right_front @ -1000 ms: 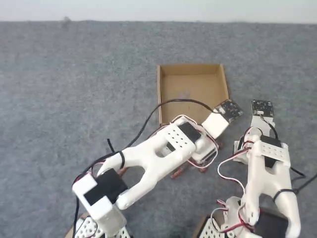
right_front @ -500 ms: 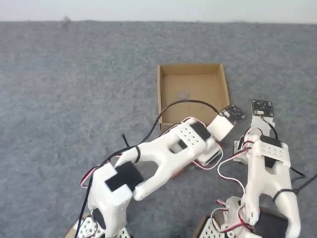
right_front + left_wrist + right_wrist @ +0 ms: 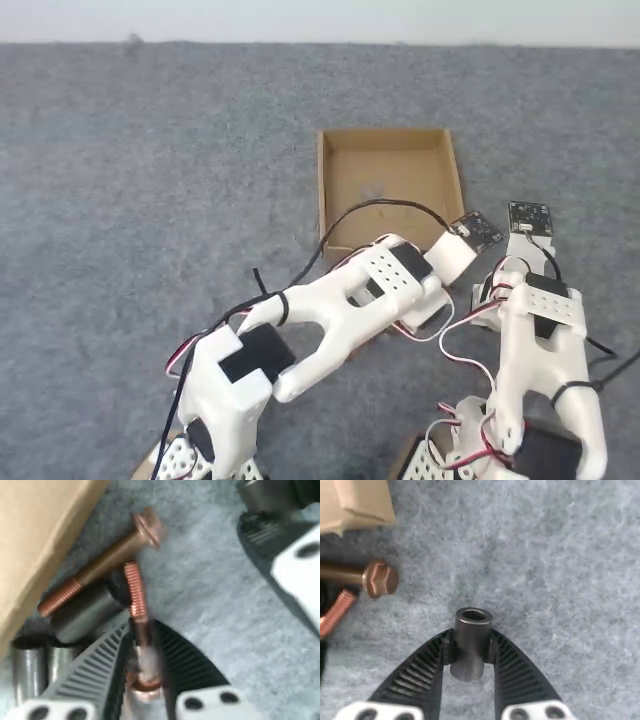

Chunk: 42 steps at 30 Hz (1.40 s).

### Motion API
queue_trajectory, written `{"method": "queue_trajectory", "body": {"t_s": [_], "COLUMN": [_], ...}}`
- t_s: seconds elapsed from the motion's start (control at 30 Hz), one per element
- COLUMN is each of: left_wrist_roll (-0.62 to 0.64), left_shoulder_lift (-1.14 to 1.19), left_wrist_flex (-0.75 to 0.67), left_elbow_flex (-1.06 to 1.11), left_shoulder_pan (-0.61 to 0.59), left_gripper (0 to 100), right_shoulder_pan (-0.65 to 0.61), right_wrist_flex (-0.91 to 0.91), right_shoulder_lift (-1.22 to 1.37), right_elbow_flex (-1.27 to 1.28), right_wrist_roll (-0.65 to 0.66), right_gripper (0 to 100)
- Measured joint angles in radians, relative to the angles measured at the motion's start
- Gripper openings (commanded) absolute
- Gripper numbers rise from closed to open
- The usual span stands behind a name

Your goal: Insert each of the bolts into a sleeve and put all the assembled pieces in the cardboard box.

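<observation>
Beside cardboard box (image 3: pixel 390 180), bolt (image 3: pixel 134 591) clamped — sleeve (image 3: pixel 470 637) clamped

Grey carpet (image 3: pixel 150 180) w/ cardboard box (image 3: pixel 321 190), bolt (image 3: pixel 100 565), sleeves (image 3: pixel 82 612).

Open carpet runs across the left half of the surface (image 3: pixel 130 200), from near edge to far edge. The cardboard box (image 3: pixel 390 180) stands right of centre, open at the top; its walls bar any low approach. Just beside its near wall a loose bolt (image 3: pixel 100 575) and sleeves (image 3: pixel 80 615) crowd the left tool (image 3: pixel 141 627), clamped on a second bolt (image 3: pixel 135 595). The left arm (image 3: pixel 330 310) lies diagonally from the near edge to the box. A narrow strip of carpet separates it from the right tool (image 3: pixel 470 637), gripping an upright sleeve (image 3: pixel 470 650).
</observation>
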Motion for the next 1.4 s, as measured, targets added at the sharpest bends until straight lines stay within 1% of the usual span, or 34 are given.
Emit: {"method": "queue_trajectory", "body": {"t_s": [0.27, 0.4, 0.57, 0.67, 0.77, 0.93, 1.0, 1.1, 1.17, 1.23, 1.33, 1.4], "left_wrist_roll": [-0.184, -0.21, -0.21, -0.21, -0.209, -0.207, -0.158, -0.006, 0.135, 0.284, 0.457, 0.503], "left_shoulder_lift": [-0.002, -0.064, -0.25, -0.381, -0.506, -0.674, -0.721, -0.776, -0.79, -0.79, -0.79, -0.79], "left_wrist_flex": [0.161, 0.193, 0.196, 0.206, 0.203, 0.081, 0.034, -0.028, -0.083, -0.158, -0.269, -0.311], "left_elbow_flex": [-0.012, 0.02, 0.15, 0.227, 0.299, 0.44, 0.483, 0.529, 0.571, 0.623, 0.703, 0.73], "left_shoulder_pan": [-0.002, -0.003, -0.029, -0.086, -0.17, -0.388, -0.491, -0.671, -0.79, -0.882, -0.965, -0.984], "left_gripper": [1, 1, 1, 1, 1, 1, 1, 1, 1, 1, 1, 1], "right_shoulder_pan": [0.0, 0.0, 0.0, 0.0, 0.0, 0.0, 0.0, 0.0, 0.0, 0.0, 0.0, 0.0], "right_wrist_flex": [0.0, 0.0, -0.015, -0.017, -0.018, -0.018, -0.018, -0.018, -0.018, -0.018, -0.018, -0.018], "right_shoulder_lift": [0.0, 0.0, 0.0, 0.0, 0.0, 0.0, 0.0, 0.0, 0.0, 0.0, 0.0, 0.0], "right_elbow_flex": [0.0, 0.0, 0.0, 0.0, 0.0, 0.0, 0.0, 0.0, 0.0, 0.0, 0.0, 0.0], "right_wrist_roll": [0.0, 0.0, 0.0, 0.0, 0.0, 0.0, 0.0, 0.0, 0.0, 0.0, 0.0, 0.0], "right_gripper": [0.7, 0.7, 0.7, 0.7, 0.7, 0.7, 0.7, 0.7, 0.7, 0.7, 0.7, 0.7]}}
